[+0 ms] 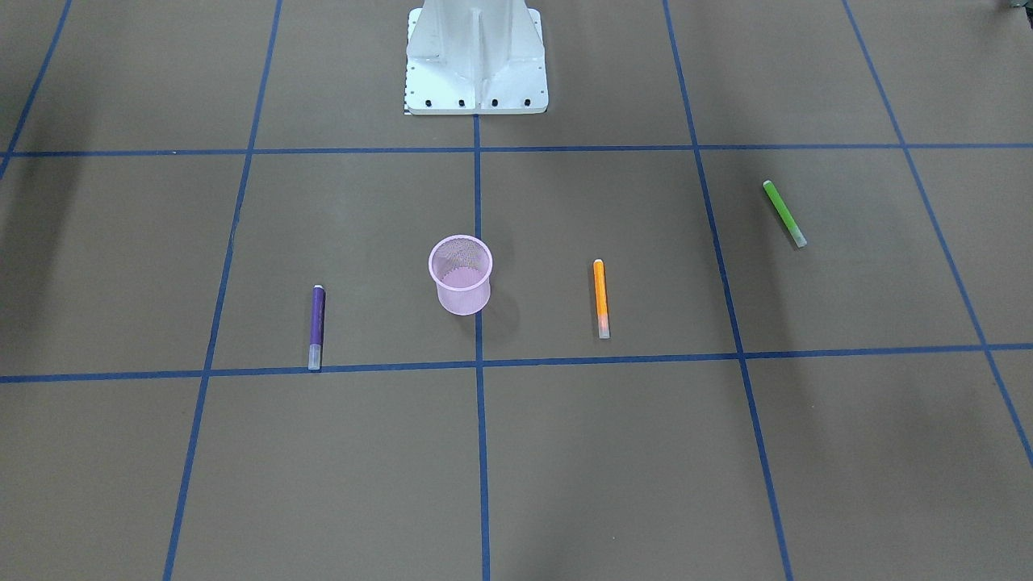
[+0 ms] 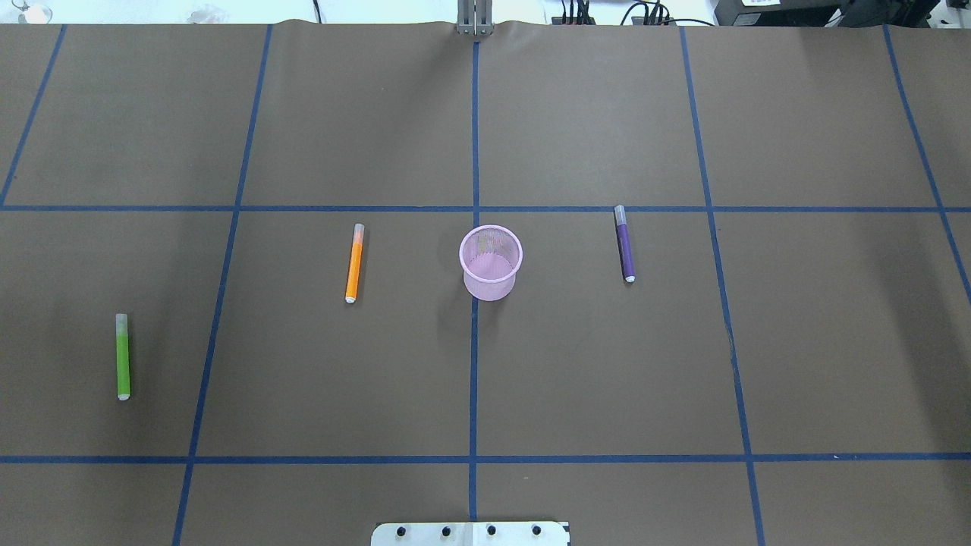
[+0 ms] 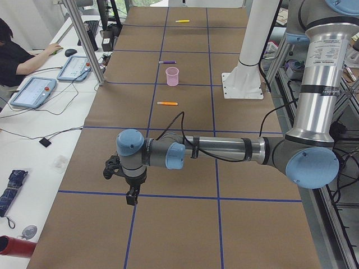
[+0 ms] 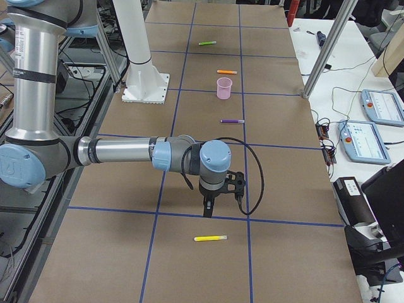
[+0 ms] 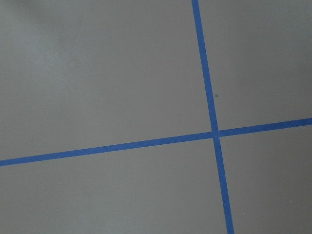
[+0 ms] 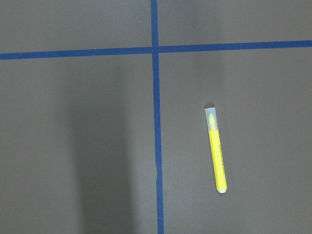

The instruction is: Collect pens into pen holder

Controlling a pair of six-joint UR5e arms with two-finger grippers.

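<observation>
We have collected nothing yet: the pen holder (image 2: 491,262) stands empty. Next, the left tool (image 3: 132,198) must reach the orange pen (image 2: 353,262) (how wide it, or the right tool (image 4: 206,211), gapes we cannot tell).

Desk (image 2: 607,364): matt brown paper covering, smooth blue tape lines (image 2: 473,379). Small round pink pen holder (image 2: 491,265): fine wire mesh. Slim orange pen (image 2: 354,263), purple pen (image 2: 625,244), green pen (image 2: 122,356): smooth plastic, frosted translucent caps.
</observation>
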